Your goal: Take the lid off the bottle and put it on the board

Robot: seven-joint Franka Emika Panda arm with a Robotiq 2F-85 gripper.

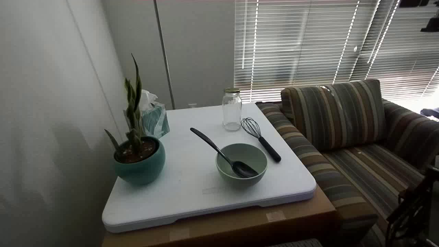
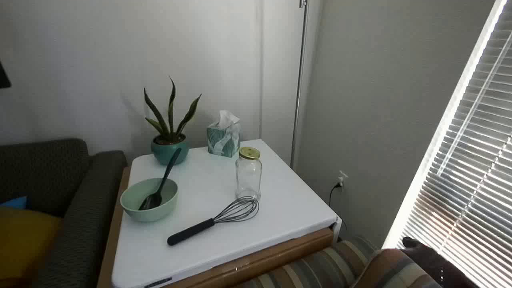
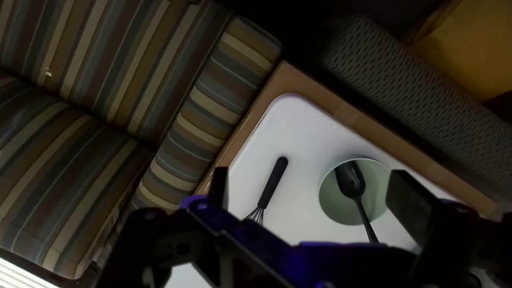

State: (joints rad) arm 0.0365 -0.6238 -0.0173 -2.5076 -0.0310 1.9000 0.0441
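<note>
The lid (image 1: 232,90) is a small round gold-coloured cap and sits on the mouth of the clear glass bottle (image 1: 232,111). The lid (image 2: 249,153) and the bottle (image 2: 248,176) also show in an exterior view, with the bottle upright on the white board (image 2: 200,172). The board (image 1: 192,161) is a large slab with rounded corners. My gripper (image 3: 308,180) is open and empty in the wrist view, with its fingers wide apart above the board (image 3: 296,132). The lid and bottle are out of sight in the wrist view.
A green bowl (image 1: 241,157) holds a black spoon (image 1: 244,169). A whisk (image 2: 192,232) lies near the bottle. A potted plant (image 1: 139,161) and a tissue box (image 2: 224,140) stand on the board. A striped armchair (image 1: 332,116) adjoins it. Dark shapes (image 1: 430,25) hang at the upper right.
</note>
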